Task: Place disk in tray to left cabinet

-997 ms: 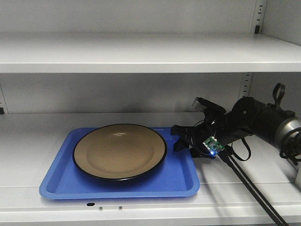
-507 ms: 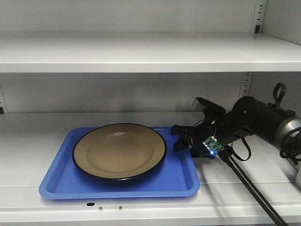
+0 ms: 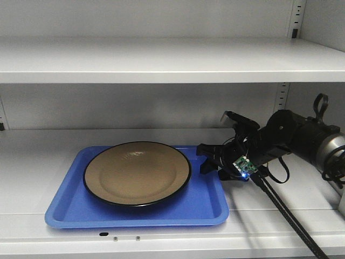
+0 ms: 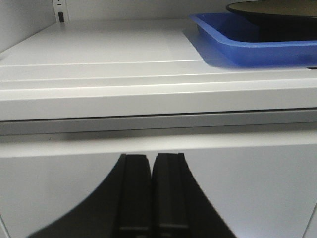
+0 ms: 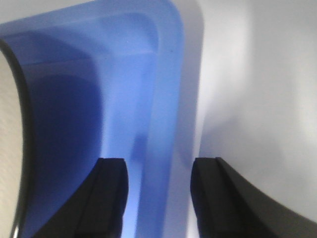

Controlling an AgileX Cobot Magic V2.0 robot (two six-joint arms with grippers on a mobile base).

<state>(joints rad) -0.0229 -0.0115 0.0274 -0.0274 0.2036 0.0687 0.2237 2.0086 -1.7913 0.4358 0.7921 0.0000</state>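
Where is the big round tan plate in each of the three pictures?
Front view: the big round tan plate with the black rim lies in the middle, in the blue plastic tray.
Left wrist view: only its dark edge shows, top right, above the tray's corner.
Right wrist view: a tan sliver at the left edge.
Shared landmark: the blue tray's raised lip.

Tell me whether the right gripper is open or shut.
Open. In the wrist view, the right gripper shows its two fingers apart, straddling the tray rim, gripping nothing.
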